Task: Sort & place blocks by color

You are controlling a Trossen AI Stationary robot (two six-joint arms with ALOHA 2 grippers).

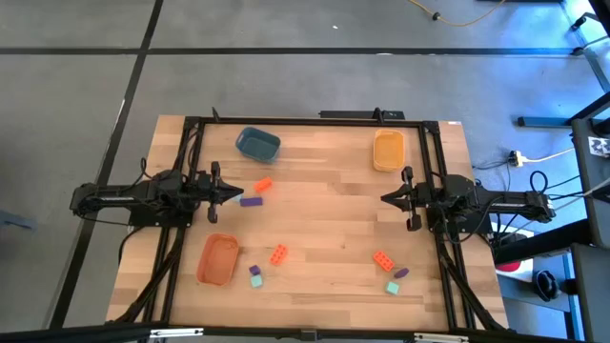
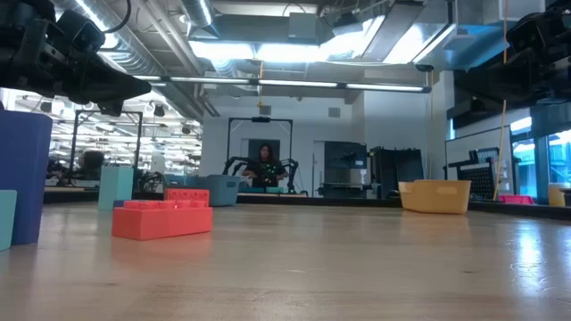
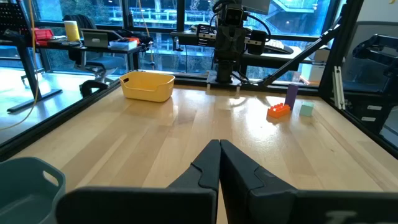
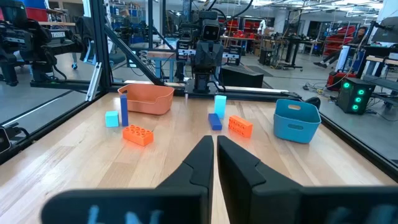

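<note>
Just beyond your left gripper (image 1: 238, 193), clenched empty, lie an orange block (image 1: 263, 186) and a purple block (image 1: 251, 201); your right gripper (image 1: 385, 198) hovers clenched, arm level.

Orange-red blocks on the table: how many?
3: one just ahead of the left gripper, one right of the orange bowl, one near the front right. None visibly hidden.

A wooden table (image 1: 324, 205) was seen at the centre of the high view. A teal bowl (image 1: 257, 144) was placed toward its upper left, a yellow bowl (image 1: 388, 151) toward its upper right, and an orange bowl (image 1: 218, 259) at its lower left (all three well apart). A person (image 2: 266, 166) was seen far back in the middle of the low view.
</note>
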